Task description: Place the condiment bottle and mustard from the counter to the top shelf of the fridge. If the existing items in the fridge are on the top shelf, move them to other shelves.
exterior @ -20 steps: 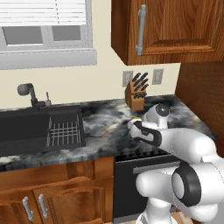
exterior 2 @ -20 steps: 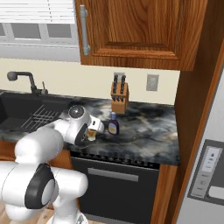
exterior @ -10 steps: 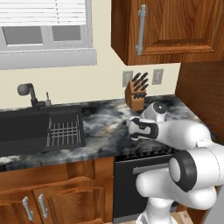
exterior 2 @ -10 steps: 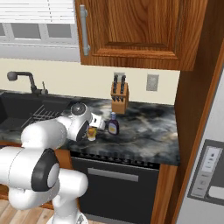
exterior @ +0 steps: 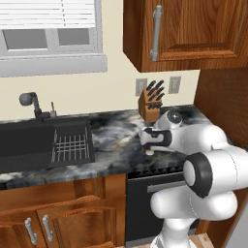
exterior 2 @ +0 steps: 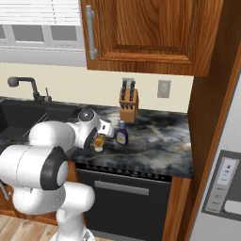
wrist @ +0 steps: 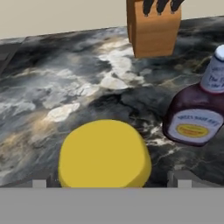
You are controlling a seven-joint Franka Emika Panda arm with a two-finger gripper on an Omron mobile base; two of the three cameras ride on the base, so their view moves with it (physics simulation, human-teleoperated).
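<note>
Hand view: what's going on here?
The arm is reaching over the counter toward the mustard, whose yellow cap sits right between the fingertips. The tool is open and not gripping anything yet. The condiment bottle, dark with a white cap, stands upright on the counter just beside the mustard, untouched. The knife block is further back by the wall. Neither item has left the counter, so the fridge part of the job has not started.

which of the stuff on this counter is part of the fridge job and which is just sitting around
Part of the job:
mustard
condiment bottle
fridge

Just sitting around:
knife block
sink
faucet
dish rack
</note>
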